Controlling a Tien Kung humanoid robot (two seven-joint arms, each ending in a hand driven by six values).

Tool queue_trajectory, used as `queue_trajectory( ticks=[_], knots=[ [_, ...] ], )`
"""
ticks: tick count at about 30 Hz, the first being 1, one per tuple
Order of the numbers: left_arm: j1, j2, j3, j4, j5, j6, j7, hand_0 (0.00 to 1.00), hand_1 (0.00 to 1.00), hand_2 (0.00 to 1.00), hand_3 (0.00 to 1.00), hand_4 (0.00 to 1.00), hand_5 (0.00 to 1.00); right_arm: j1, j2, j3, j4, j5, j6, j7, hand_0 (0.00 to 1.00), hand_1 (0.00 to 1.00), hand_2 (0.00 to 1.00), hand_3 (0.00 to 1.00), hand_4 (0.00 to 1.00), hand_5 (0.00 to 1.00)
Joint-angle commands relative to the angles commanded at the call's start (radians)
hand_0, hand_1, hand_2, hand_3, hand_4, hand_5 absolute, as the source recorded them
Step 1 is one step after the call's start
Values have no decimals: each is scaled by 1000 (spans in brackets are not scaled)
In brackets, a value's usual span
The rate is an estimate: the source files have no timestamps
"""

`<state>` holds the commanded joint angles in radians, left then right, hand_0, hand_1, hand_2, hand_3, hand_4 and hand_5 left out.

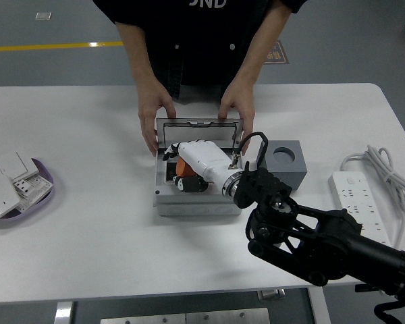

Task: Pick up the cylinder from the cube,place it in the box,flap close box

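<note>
An orange cylinder (185,167) lies inside the open grey box (197,200) at the table's middle. My right hand (182,164), white with black fingertips, reaches into the box and has opened around the cylinder. The box's lid (199,129) stands up at the back. A person at the far side holds the lid's two corners with the left-side hand (154,118) and the right-side hand (236,111). The grey cube (285,162) with a round hole on top stands right of the box. My left arm is out of view.
A purple tray (42,187) with white switch plates (8,178) sits at the left edge. A white power strip (360,202) with its cable lies at the right. My black right arm (324,236) crosses the table's lower right.
</note>
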<state>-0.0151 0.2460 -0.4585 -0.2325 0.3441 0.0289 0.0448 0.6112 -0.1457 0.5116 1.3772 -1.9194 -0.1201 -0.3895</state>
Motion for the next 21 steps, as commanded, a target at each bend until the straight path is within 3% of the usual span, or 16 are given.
queue_trajectory(
  ticks=[12,16,21],
  knots=[
    [-1,0,-16,-7,19,0,1,593,628,626,638,705,225,-14,-9,10,-15,23,-6,28,856,712,730,726,655,471],
    [0,-1,-26,-10,28,0,1,593,628,626,638,705,225,-39,-33,39,34,100,-27,47,856,712,730,726,655,471],
    [3,-5,-28,-9,29,0,1,593,629,623,638,705,223,-70,-88,92,141,222,-54,70,854,703,720,718,660,472]
  ],
)
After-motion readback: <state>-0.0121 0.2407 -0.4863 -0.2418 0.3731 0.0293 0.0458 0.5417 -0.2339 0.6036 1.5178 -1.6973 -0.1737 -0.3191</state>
